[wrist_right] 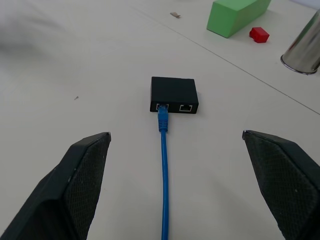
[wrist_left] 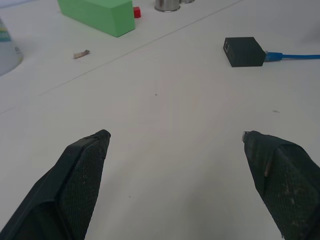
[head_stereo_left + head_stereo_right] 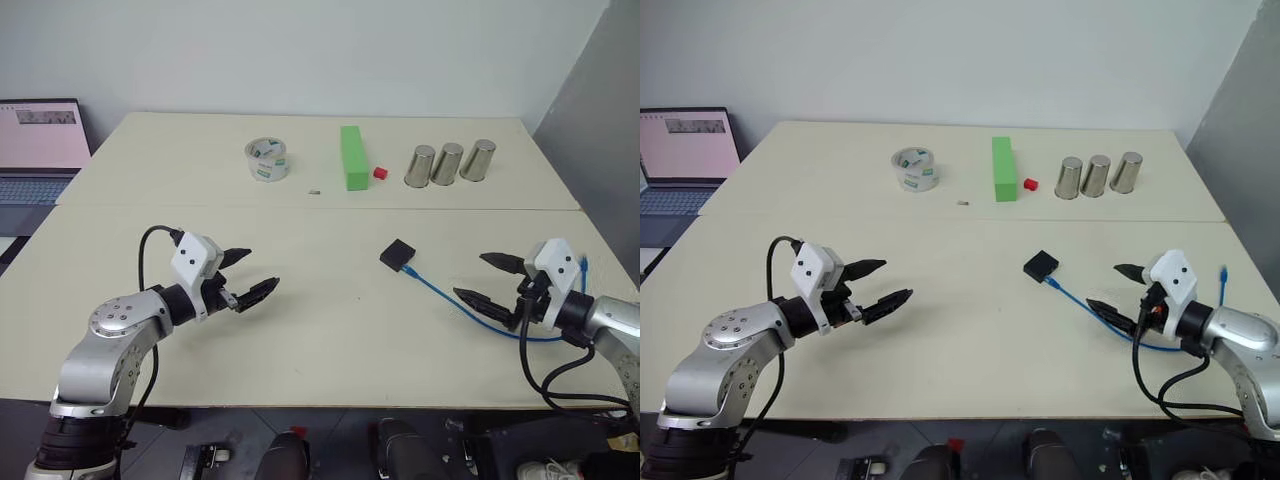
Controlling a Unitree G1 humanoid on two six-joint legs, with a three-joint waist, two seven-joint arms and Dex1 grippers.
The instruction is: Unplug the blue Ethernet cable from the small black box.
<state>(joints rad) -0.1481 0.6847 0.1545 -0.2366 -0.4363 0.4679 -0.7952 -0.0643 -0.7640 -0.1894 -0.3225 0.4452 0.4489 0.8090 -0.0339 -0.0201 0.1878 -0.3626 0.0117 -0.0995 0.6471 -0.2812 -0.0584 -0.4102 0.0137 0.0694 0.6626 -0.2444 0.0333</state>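
Note:
The small black box [image 3: 398, 255] lies flat on the cream table, right of centre. The blue Ethernet cable [image 1: 163, 170] is plugged into the left of the box's two ports and runs back toward my right arm, curling under it [image 3: 500, 320]. My right gripper [image 3: 487, 279] hovers over the cable a short way from the box, open, nothing between its fingers. My left gripper [image 3: 251, 272] is open and empty over bare table at the left, far from the box [image 2: 243, 51].
Along the back stand a tape roll [image 3: 267, 159], a green block [image 3: 352, 156], a small red cube [image 3: 380, 172] and three metal cups [image 3: 448, 163]. A laptop [image 3: 38, 150] sits off the table's left. A seam [image 3: 300, 207] crosses the tabletop.

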